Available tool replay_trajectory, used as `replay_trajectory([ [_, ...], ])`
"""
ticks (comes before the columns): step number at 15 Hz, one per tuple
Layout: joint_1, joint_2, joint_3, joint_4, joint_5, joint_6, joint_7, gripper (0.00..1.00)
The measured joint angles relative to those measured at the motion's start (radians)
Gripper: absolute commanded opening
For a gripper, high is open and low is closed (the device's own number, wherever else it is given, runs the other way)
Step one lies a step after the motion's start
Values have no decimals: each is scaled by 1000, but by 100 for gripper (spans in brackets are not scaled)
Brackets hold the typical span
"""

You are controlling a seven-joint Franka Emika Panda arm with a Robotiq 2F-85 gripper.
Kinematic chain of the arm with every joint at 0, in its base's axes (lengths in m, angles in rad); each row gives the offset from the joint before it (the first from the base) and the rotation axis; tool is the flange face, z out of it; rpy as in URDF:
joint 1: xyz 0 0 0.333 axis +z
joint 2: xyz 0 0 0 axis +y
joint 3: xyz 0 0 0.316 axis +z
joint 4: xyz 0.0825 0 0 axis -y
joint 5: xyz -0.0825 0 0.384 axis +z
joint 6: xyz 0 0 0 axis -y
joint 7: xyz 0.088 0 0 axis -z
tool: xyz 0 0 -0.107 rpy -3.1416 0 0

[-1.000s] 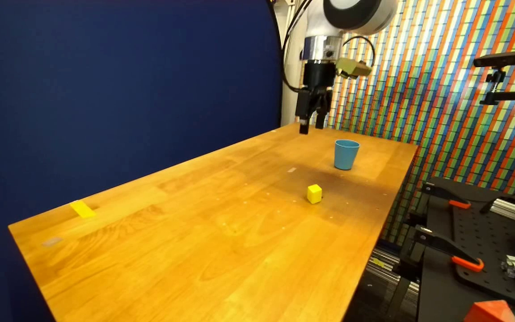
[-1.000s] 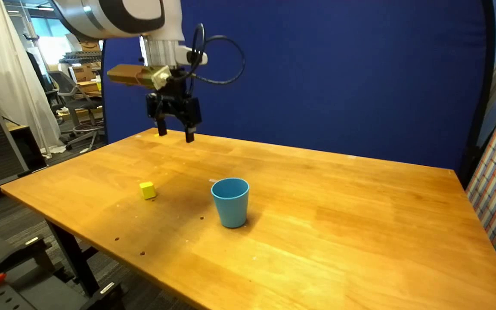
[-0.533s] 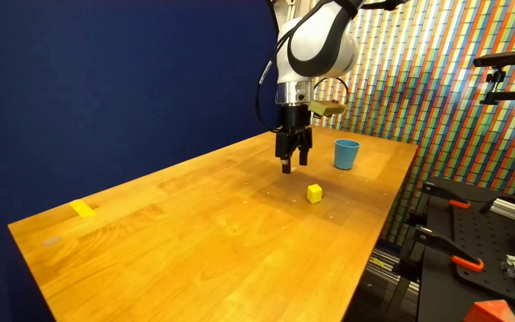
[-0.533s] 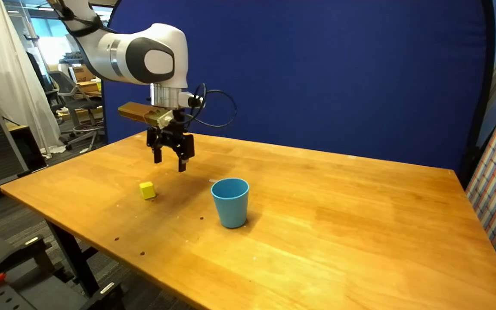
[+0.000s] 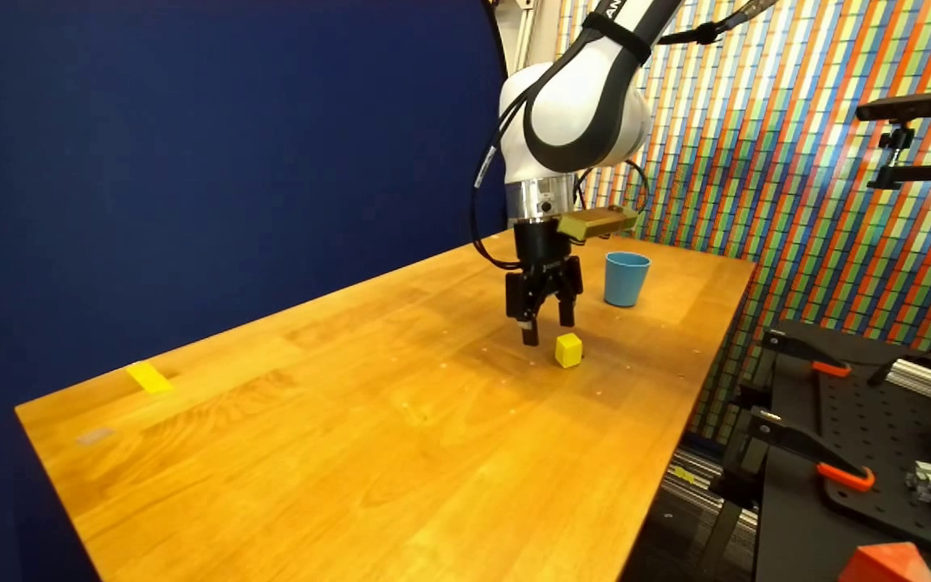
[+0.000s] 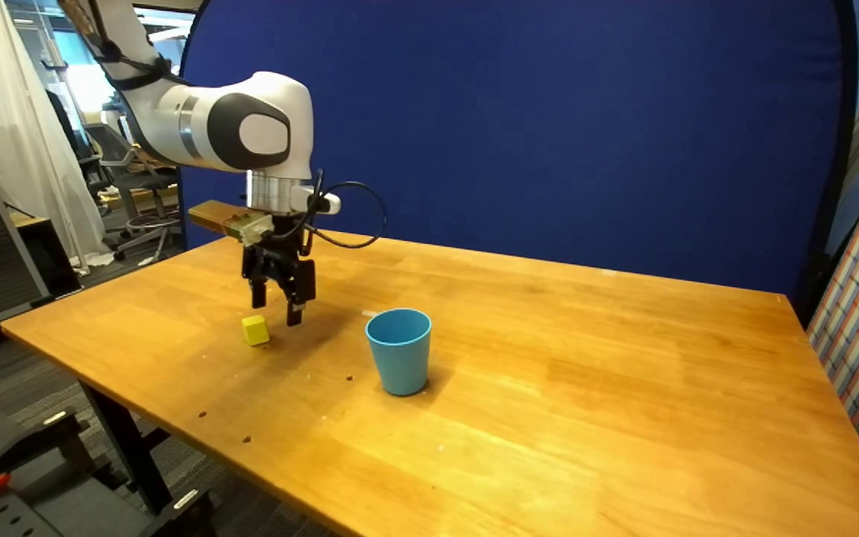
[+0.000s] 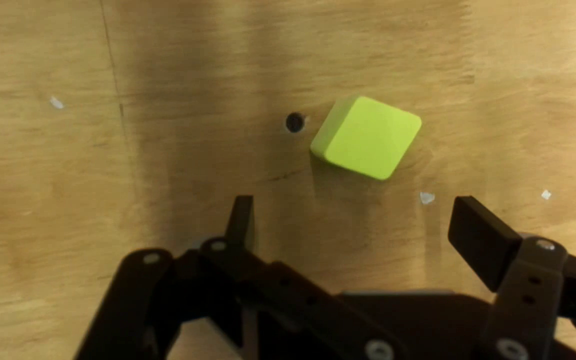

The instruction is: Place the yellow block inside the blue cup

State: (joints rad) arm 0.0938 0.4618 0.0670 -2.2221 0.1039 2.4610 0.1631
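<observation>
The small yellow block [image 5: 568, 350] rests on the table in both exterior views [image 6: 255, 330]. In the wrist view the yellow block [image 7: 373, 137] lies ahead of the fingertips, turned at an angle to them. The light-blue cup [image 5: 625, 280] stands upright on the table, apart from the block. In an exterior view the cup [image 6: 400, 362] shows its open top, with no object seen inside. It is out of the wrist view. My gripper [image 5: 549, 331] is open and empty, low above the table close beside the block [image 6: 277, 312]. Both fingers show in the wrist view [image 7: 352, 215], well apart.
The wooden table [image 5: 352, 444] carries a flat yellow strip [image 5: 149, 377] near a far corner. A blue backdrop [image 6: 519, 134] stands behind it. A black cart [image 5: 805, 485] with orange-handled clamps and a camera on a stand [image 5: 910, 105] are beside the table.
My gripper has come down from high above the table to just beside the yellow block, staying open. The block and the cup have not moved.
</observation>
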Motion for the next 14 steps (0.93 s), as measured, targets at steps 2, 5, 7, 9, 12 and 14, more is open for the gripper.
replay_trajectory([
  [2,3,0,1,-23,7,0,20,100],
  [5,4,-1,1,-53,14,1,44,74],
  [7,4,-1,1,-64,14,1,60,58],
  [9,4,-1,-1,-67,14,1,71,42],
  [12,4,-10,-9,-67,14,0,102,20],
  [14,4,-18,-30,-65,11,-1,130,13],
])
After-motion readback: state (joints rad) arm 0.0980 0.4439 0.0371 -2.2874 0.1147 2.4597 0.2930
